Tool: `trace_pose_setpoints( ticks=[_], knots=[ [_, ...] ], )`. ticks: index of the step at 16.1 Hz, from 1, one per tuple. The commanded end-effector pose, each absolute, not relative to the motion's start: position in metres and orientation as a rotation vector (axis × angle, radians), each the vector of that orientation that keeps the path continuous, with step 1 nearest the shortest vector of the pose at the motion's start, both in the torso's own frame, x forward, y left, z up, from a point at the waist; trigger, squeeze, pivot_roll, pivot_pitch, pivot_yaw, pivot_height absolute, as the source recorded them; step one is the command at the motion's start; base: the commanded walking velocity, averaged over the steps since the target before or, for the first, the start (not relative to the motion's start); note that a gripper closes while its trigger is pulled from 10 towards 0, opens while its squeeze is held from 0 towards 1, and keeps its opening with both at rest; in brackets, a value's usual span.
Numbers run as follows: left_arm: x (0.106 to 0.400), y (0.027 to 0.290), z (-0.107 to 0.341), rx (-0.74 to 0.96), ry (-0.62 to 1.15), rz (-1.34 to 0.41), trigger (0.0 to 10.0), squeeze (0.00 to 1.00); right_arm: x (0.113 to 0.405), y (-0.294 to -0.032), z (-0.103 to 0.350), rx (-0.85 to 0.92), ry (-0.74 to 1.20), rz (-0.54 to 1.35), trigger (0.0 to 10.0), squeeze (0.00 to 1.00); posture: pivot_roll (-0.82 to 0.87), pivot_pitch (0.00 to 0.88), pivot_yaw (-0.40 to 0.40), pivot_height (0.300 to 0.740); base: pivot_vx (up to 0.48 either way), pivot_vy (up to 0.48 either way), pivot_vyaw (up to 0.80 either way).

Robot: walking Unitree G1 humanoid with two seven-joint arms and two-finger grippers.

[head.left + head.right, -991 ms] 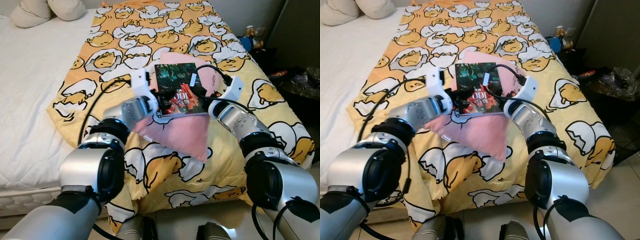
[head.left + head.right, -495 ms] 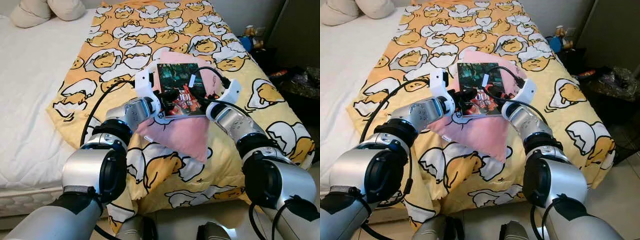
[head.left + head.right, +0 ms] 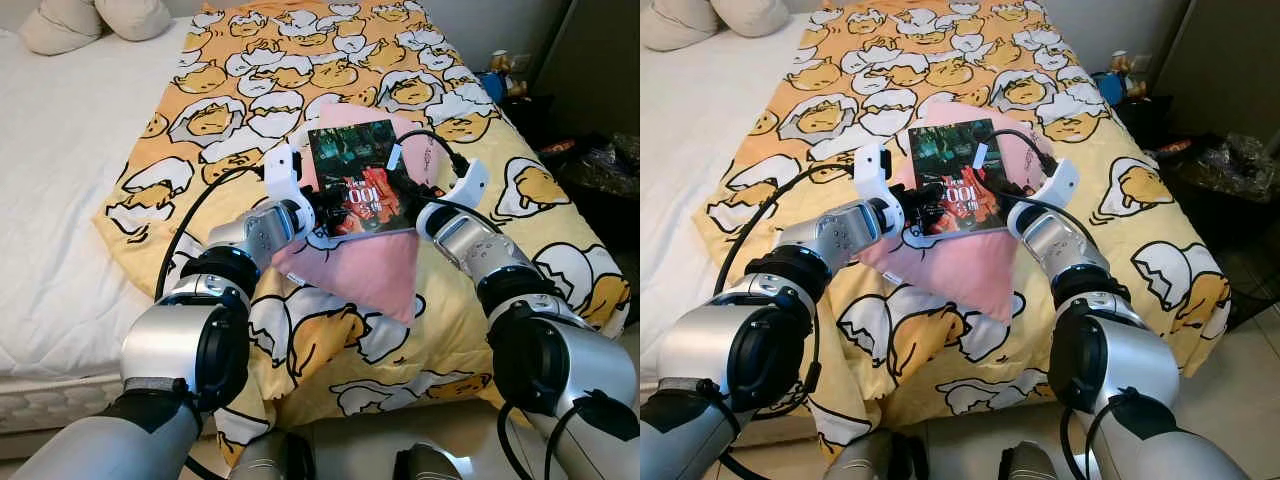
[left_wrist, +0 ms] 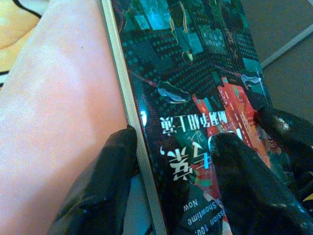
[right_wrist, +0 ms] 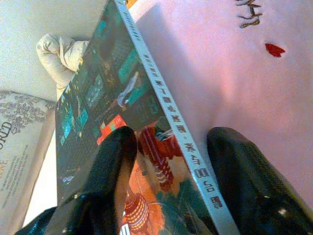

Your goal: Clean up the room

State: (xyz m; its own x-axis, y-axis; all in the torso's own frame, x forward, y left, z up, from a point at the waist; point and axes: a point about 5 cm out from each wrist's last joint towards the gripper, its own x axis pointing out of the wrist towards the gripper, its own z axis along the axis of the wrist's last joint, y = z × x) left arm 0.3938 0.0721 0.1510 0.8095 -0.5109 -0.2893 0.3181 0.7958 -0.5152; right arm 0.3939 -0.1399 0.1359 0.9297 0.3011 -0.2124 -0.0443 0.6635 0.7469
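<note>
Over pink pillow [image 3: 360, 262], book [image 3: 358, 180] between both claws, lower cover hidden.

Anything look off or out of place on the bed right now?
A dark-covered paperback book is held mid-bed above a pink pillow over the yellow egg-print blanket, not where a book belongs. It is tilted, gripped on opposite edges by the left gripper and right gripper. Nothing looks spilled or damaged.

Head stereo pair looks down over the bed [image 3: 80, 150]; both wrist cameras sit close on the book [image 4: 195, 98]
</note>
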Motion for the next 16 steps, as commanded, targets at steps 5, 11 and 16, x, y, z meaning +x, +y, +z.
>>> trace_pose_setpoints(
  ticks=[5, 11, 16],
  knots=[
    [0.388, 0.057, 0.148, -0.563, 0.423, -0.549, 0.0, 0.00, 0.395, -0.119, 0.141, 0.872, 0.343, 0.281, 0.0, 0.00, -0.18, 0.061, 0.070, 0.700, 0.000, 0.000, 0.00],
    [0.390, 0.054, 0.157, -0.601, 0.361, -0.593, 0.0, 0.00, 0.392, -0.117, 0.136, 0.883, 0.353, 0.285, 0.0, 0.00, -0.18, 0.057, 0.070, 0.700, 0.000, 0.000, 0.00],
    [0.401, 0.075, 0.187, -0.430, 0.180, -0.582, 0.0, 0.00, 0.405, -0.117, 0.183, 0.862, 0.172, 0.393, 0.0, 0.00, -0.18, 0.023, 0.066, 0.700, 0.000, 0.000, 0.00]
  ],
)
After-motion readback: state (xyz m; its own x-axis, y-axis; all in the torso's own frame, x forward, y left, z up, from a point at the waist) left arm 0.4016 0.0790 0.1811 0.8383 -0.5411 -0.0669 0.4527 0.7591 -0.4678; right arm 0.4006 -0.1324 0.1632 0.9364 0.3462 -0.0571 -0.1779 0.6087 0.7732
